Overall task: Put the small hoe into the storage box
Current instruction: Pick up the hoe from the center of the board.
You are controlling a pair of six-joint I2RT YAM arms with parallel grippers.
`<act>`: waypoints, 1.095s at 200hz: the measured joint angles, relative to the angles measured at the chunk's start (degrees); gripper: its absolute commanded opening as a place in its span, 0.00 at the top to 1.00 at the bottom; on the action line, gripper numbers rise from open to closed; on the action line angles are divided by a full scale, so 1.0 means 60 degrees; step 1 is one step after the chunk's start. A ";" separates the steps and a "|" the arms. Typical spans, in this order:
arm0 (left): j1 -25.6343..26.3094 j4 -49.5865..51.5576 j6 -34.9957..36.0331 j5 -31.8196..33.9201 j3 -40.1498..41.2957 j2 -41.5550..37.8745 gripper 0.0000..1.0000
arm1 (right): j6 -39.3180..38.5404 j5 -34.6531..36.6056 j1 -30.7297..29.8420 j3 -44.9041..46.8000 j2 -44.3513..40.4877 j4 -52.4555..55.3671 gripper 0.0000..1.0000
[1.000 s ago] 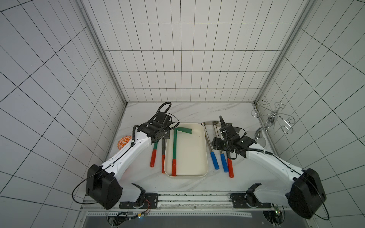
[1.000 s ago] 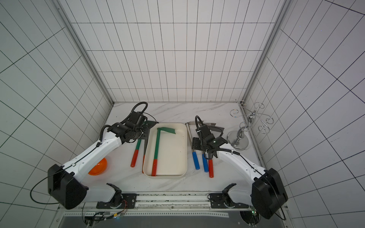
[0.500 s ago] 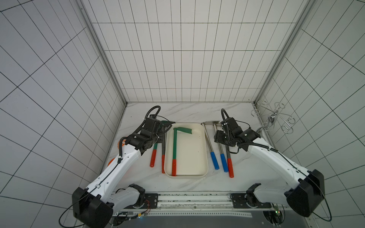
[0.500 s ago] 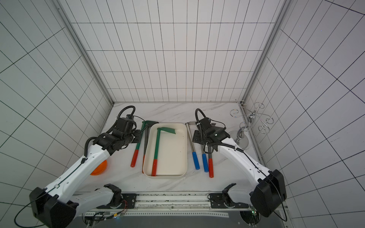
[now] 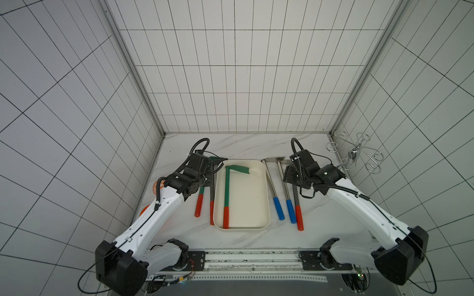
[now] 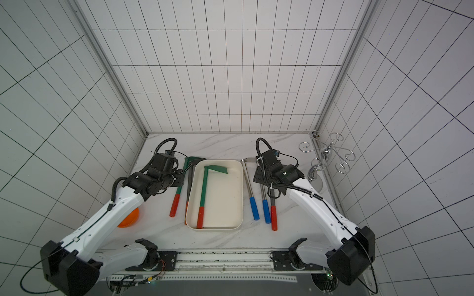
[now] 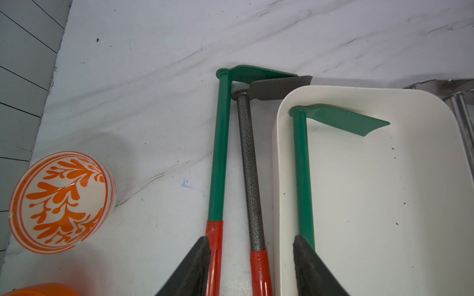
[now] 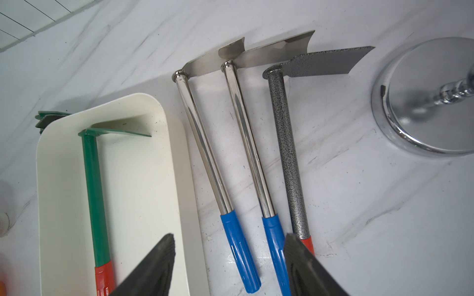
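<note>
Both white arms are stretched forward from the front rail, with elbows kept low and outward. The left gripper (image 7: 251, 238) is held over the table just left of the cream-white shallow plastic storage box (image 5: 246, 205). Its jaws are spread and empty above a grey speckled hoe with a red grip (image 7: 249, 166). The right gripper (image 8: 228, 235) is poised over a polished steel hoe with a blue grip (image 8: 205, 153), jaws likewise spread and empty. The small green-shafted, red-gripped hoe (image 5: 227, 189) is laid inside the box along its left wall. Since a second ago the left elbow has been lowered and the wrist drawn back off the box's far left corner. Hoe and box are unmoved.
</note>
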State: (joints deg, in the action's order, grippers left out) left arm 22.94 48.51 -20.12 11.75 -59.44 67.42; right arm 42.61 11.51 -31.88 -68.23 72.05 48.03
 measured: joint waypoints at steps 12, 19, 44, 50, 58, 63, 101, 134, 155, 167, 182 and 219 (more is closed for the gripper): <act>-0.0124 -0.0015 0.0018 0.0076 0.0029 0.0291 0.41 | -0.0127 -0.0004 0.0000 -0.0095 0.0098 0.0036 0.30; -0.0244 -0.0025 0.0022 0.0084 0.0036 0.0463 0.41 | -0.0222 -0.0007 0.0000 -0.0117 0.0153 0.0051 0.30; -0.0790 -0.0095 0.0036 0.0055 0.0022 0.1224 0.43 | -0.0539 -0.0015 0.0004 -0.0124 0.0291 0.0138 0.30; -0.0907 -0.0091 0.0044 0.0025 -0.0011 0.1450 0.44 | -0.0619 -0.0011 0.0004 -0.0124 0.0295 0.0146 0.30; -0.1016 -0.0087 0.0047 0.0004 -0.0076 0.1763 0.45 | -0.0707 -0.0011 0.0007 -0.0124 0.0291 0.0149 0.30; -0.1064 -0.0084 0.0076 -0.0011 -0.0146 0.1989 0.46 | -0.0761 -0.0018 0.0018 -0.0124 0.0291 0.0146 0.30; -0.1326 -0.0178 0.0226 -0.0142 -0.0641 0.3297 0.48 | -0.1198 -0.0382 0.0382 -0.0124 0.0211 -0.0051 0.30; -0.1738 -0.0266 0.0605 -0.0098 -0.1184 0.4033 0.47 | -0.1559 -0.0831 0.0769 -0.0036 -0.0015 -0.0477 0.30; -0.1796 -0.0306 0.1005 -0.0036 -0.1705 0.4685 0.47 | -0.1741 -0.1107 0.1020 0.0153 -0.0146 -0.0703 0.30; -0.1810 -0.0346 0.1235 -0.0044 -0.1909 0.5016 0.47 | -0.1840 -0.1268 0.1140 0.0262 -0.0153 -0.0776 0.30; -0.1843 -0.0393 0.1523 -0.0095 -0.2055 0.5344 0.47 | -0.1956 -0.1402 0.1249 0.0364 -0.0153 -0.0838 0.30; -0.1978 -0.0419 0.2011 -0.0251 -0.2266 0.5821 0.48 | -0.2157 -0.1679 0.1432 0.0433 -0.0153 -0.0984 0.30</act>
State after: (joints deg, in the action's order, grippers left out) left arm 11.07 46.00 -8.05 10.24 -73.03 102.35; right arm 29.67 1.43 -23.29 -65.63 71.13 42.13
